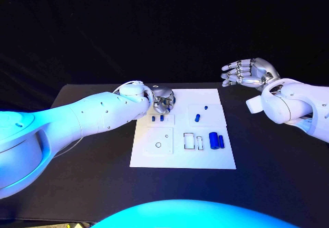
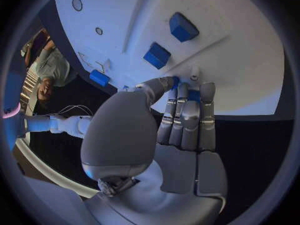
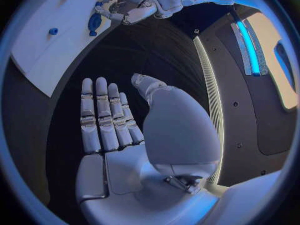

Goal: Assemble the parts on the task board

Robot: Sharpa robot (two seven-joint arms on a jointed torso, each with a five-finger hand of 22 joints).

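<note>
Left hand [image 1: 162,99] down on task board [image 1: 206,161], fingertips on a blue part [image 2: 177,80]; can't confirm grip.
My right hand [image 1: 248,72] is off-board, open, empty; two blue cylinders [image 1: 217,140] nearer, unobstructed.

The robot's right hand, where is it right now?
In the head view the right hand is up in the air off the right side of the task board, past its far corner, open and holding nothing. The left hand is down at the board's far-left part.
</note>
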